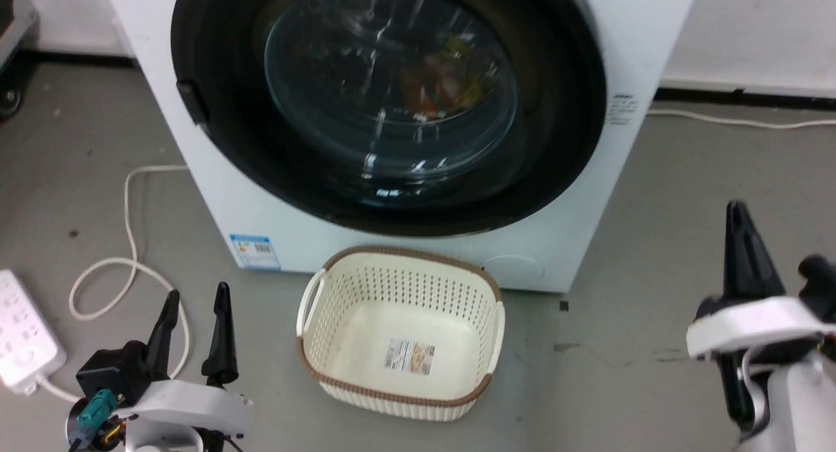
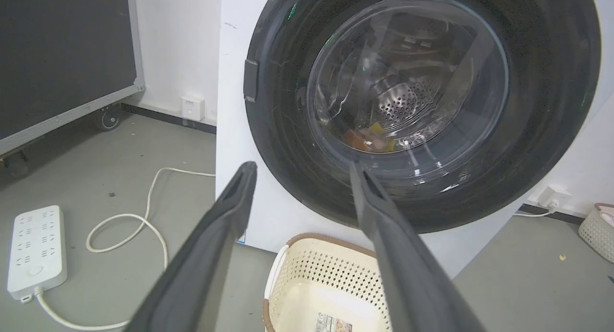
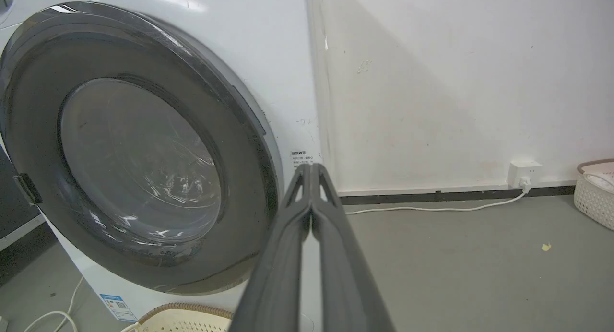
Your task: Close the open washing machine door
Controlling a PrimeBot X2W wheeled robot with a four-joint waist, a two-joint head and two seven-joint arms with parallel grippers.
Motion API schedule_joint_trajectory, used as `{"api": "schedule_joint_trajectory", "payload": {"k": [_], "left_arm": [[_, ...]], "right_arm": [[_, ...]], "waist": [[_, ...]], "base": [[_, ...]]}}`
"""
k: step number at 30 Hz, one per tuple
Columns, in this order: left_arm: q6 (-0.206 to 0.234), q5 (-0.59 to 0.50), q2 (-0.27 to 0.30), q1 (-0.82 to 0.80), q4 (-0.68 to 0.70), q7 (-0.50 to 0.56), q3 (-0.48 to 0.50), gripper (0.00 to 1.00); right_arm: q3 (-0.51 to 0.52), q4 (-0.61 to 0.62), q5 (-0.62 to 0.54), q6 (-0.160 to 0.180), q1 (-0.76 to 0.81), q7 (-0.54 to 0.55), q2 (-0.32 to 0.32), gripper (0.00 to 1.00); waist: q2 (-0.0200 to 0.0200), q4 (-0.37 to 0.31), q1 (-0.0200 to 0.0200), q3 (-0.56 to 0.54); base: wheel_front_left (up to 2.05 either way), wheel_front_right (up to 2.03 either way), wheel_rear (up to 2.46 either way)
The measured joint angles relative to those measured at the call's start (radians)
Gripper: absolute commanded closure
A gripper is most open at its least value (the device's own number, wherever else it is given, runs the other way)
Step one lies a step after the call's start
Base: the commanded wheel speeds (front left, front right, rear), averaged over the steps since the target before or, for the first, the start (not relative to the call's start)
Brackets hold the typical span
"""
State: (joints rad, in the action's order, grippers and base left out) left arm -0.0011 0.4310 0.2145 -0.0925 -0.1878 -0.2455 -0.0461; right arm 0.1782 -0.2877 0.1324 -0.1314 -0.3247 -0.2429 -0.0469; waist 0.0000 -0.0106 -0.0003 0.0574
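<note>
Basket (image 1: pixel 385 400) on floor just before washer (image 1: pixel 215 191), power strip (image 1: pixel 23 334) and cord (image 1: pixel 128 210) to its left; door (image 1: pixel 562 112) flush on washer's front, facing the robot; left jaws spread, empty; right jaws pressed together.

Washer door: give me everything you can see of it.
The washing machine door: large, round, wide glossy black rim around a bulging clear glass window; small dark catch on the rim's left edge in the head view. It lies flat against the white front of the washing machine, apparently shut. Perforated steel drum and orange-yellow items show through the glass. Nothing else touches it.
</note>
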Motion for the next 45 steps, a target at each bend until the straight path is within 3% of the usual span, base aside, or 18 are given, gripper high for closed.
{"api": "schedule_joint_trajectory", "payload": {"k": [6, 14, 27, 28, 29, 45], "left_arm": [[0.013, -0.004, 0.0, 0.02, 0.026, 0.011, -0.005, 0.0], [0.019, -0.017, 0.007, 0.032, 0.041, 0.027, -0.024, 0.0], [0.02, -0.049, 0.019, 0.031, 0.029, 0.065, -0.075, 0.0], [0.02, -0.049, 0.019, 0.031, 0.026, 0.066, -0.075, 0.0], [0.02, -0.049, 0.019, 0.031, 0.024, 0.068, -0.076, 0.0], [0.029, -0.041, 0.022, 0.032, 0.023, 0.069, -0.086, 0.0]], "right_arm": [[-0.021, 0.027, 0.025, 0.0, 0.126, 0.03, 0.0, 1.0], [-0.058, 0.068, 0.068, 0.0, 0.26, 0.04, -0.001, 1.0], [-0.098, 0.096, 0.074, 0.0, 0.343, 0.061, -0.001, 1.0], [-0.1, 0.096, 0.074, 0.0, 0.345, 0.063, -0.001, 0.64], [-0.102, 0.098, 0.074, 0.0, 0.346, 0.066, -0.001, 0.0], [-0.112, 0.122, 0.07, 0.0, 0.357, 0.074, -0.001, 0.0]], "waist": [[0.0, -0.04, 0.0001, -0.062], [0.0, -0.044, 0.0003, -0.092], [0.0, -0.034, 0.0003, -0.107], [0.0, -0.035, 0.0003, -0.108], [0.0, -0.035, 0.0004, -0.108], [0.0, -0.026, 0.0003, -0.106]], "base": [[0.0, 0.0, 0.0], [0.0, 0.0, 0.0], [0.0, 0.0, 0.0], [0.0, 0.0, 0.0], [0.0, 0.0, 0.0], [0.0, 0.0, 0.0]]}}
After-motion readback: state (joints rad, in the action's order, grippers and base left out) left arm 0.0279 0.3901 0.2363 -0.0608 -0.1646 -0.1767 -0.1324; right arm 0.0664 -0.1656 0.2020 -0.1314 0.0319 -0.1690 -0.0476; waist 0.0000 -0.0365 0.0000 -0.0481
